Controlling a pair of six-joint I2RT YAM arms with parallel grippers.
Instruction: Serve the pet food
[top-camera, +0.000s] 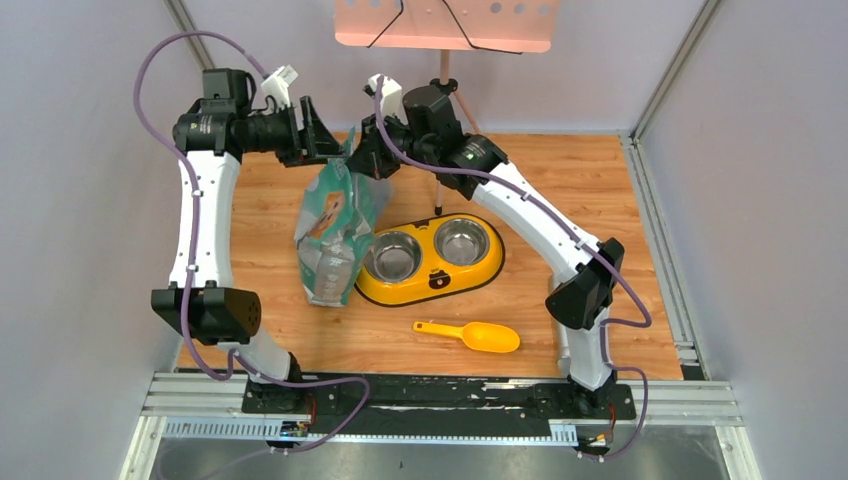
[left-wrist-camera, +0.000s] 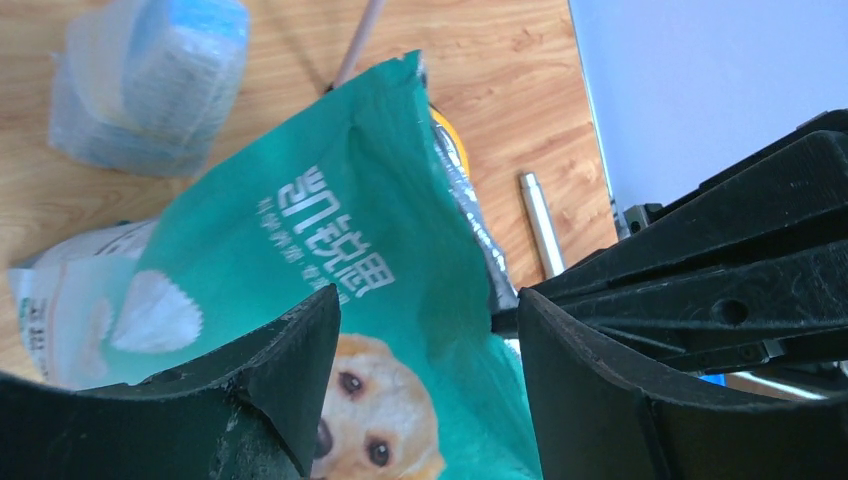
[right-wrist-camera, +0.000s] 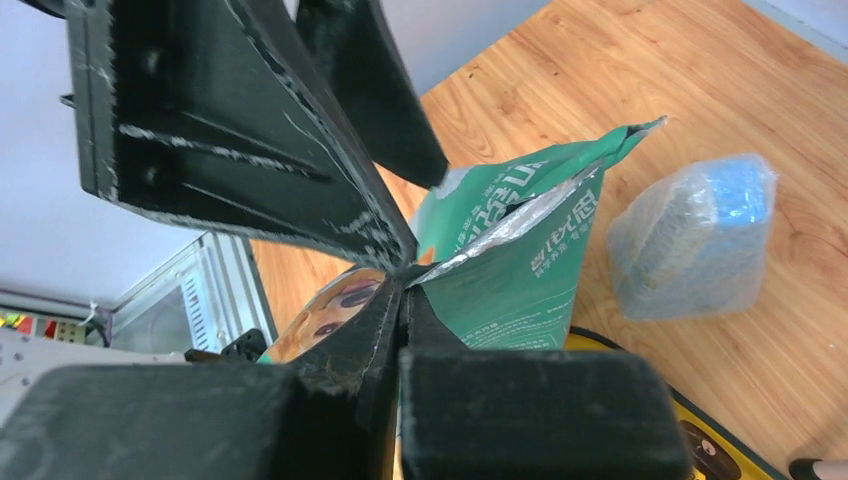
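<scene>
Nearest the arm bases, the scoop (top-camera: 470, 335) lies flat on the bench (top-camera: 560, 180), apart from everything else; any serving step that relies on it is not yet begun and would need a free arm. Just beyond it stands the yellow feeder (top-camera: 400, 292), whose two steel bowls show bare metal, so nothing has been served. The pet food is visible in no view and is judged to be inside the bag (top-camera: 330, 240), which stands upright just beside the feeder's left end. The right fingers (right-wrist-camera: 540, 410) are pressed together on one lip of the bag's opened top, a thin pinch on slick foil. The left fingers (left-wrist-camera: 290, 370) stand apart, with the bag's upper edge showing in the gap between them; whether either one touches the foil cannot be told. Hazard 1: with only one lip held, the mouth may sag or fold shut, and the bag may swing or topple about the single pinch. Hazard 2: the foil may slip from the right fingers if the full weight is lifted on it. Hazard 3: a tilt toward the feeder with an uncontrolled mouth may release the contents in a rush, overshooting the bowls onto the bench. Hazard 4: the two wrists are very close, so a re-grip may bring them into collision. Farther back, a plastic-wrapped packet (right-wrist-camera: 695, 235) and the stand (top-camera: 445, 25) limit room for a backward swing.
</scene>
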